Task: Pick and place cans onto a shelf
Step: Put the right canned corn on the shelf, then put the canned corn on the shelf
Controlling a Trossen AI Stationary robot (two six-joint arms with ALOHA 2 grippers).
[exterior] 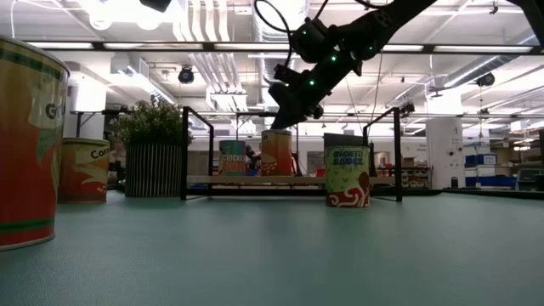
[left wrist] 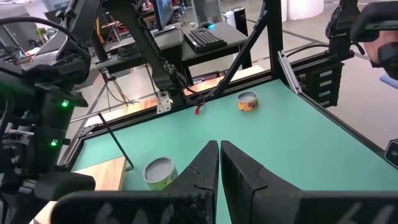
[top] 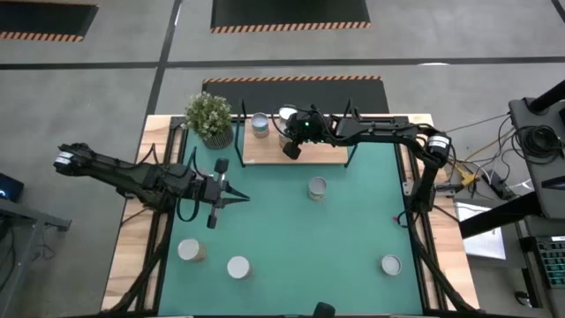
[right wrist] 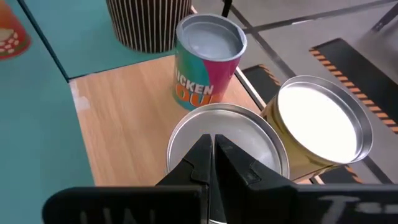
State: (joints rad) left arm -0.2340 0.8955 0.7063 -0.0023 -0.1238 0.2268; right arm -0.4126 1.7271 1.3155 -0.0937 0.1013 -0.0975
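1. The right gripper (top: 291, 148) hung over the shelf (top: 331, 155) at the mat's (top: 291, 238) far edge, fingers pressed together and holding nothing.
2. Directly beneath its fingertips in the right wrist view sat a silver-topped can (right wrist: 227, 140) on the shelf; whether the tips touched the lid could not be told.
3. Just beside that can stood a tan can (right wrist: 320, 134) and a teal-and-pink can (right wrist: 208, 59), all three on the shelf.
4. The left gripper (top: 231, 200) hovered over the mat's left half, fingers closed and empty.
5. A green can (top: 317, 187) stood on the mat near the shelf, ahead of the left gripper.
6. Three more cans (top: 237, 266) stood along the mat's near side, well apart from both grippers.
7. A potted plant (top: 210, 119) stood beside the shelf's left end.
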